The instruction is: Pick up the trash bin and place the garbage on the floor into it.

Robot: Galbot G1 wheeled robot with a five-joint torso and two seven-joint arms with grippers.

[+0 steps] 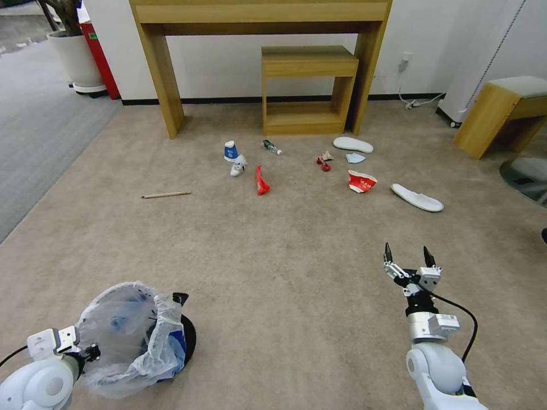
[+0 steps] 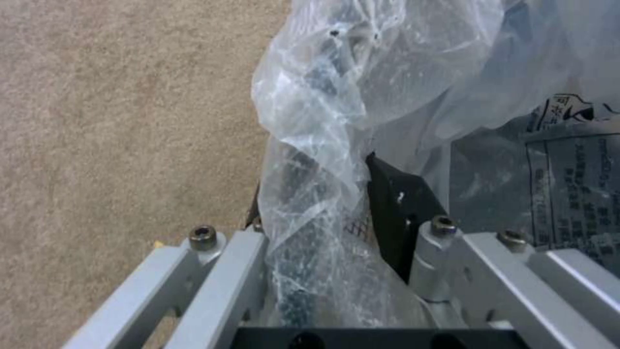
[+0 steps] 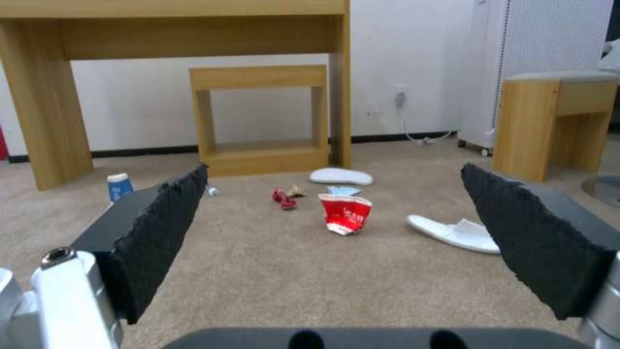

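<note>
Head view: left gripper [image 1: 94, 350] part open at the trash bin [image 1: 142, 336] — blue-sided, crinkled clear liner spilling over — right gripper [image 1: 408, 255] spread wide, empty.

My left gripper [image 1: 91, 352] low at my left, part open at bin rim [image 2: 387, 203]. My right gripper [image 1: 407, 256] forward, fingers spread, holding nothing.

Both arms are glossy white with rounded joints and silver wrist blocks, a black cable looping beside the right one, whose pincer [image 1: 408, 254] has black ridged pads [image 3: 162, 223] on silver hex-bolted links, like the left pincer's [image 2: 323, 271] bars.
</note>
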